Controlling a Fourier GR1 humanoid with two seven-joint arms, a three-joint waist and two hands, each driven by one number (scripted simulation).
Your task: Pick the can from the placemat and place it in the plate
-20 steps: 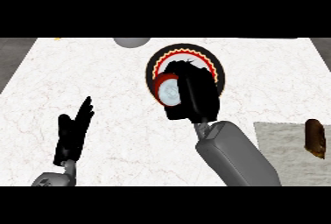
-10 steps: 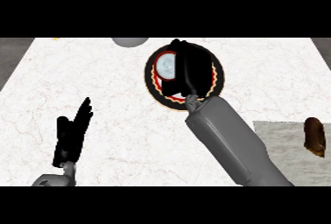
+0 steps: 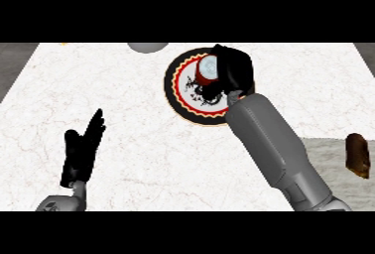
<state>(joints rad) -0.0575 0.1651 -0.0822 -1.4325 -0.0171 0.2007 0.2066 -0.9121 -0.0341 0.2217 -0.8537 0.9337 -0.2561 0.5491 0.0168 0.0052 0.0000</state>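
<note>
Head view, looking steeply down on a white marbled counter top [image 3: 161,149]. A round plate with a black rim, a red scalloped band and a white centre bearing a dark motif [image 3: 192,94] is seen in the upper middle of the counter. The right hand [image 3: 233,67], black and borne on a grey forearm [image 3: 275,149] that rises from the lower right, is shown over the plate's upper right part. Its fingers are curled round a small cylindrical can with a pale grey-white top and a red side [image 3: 210,69], which is thus held at the plate's upper edge, within the rim; whether the can touches the plate cannot be told. The left hand [image 3: 82,149] is shown at the lower left, resting open with fingers straight and pointing up the view, well apart from the plate. A grey textured placemat [image 3: 330,154] is seen at the right edge, with a brown elongated object [image 3: 357,155] lying on it. A grey rounded object [image 3: 148,46] is partly visible at the counter's far edge.
</note>
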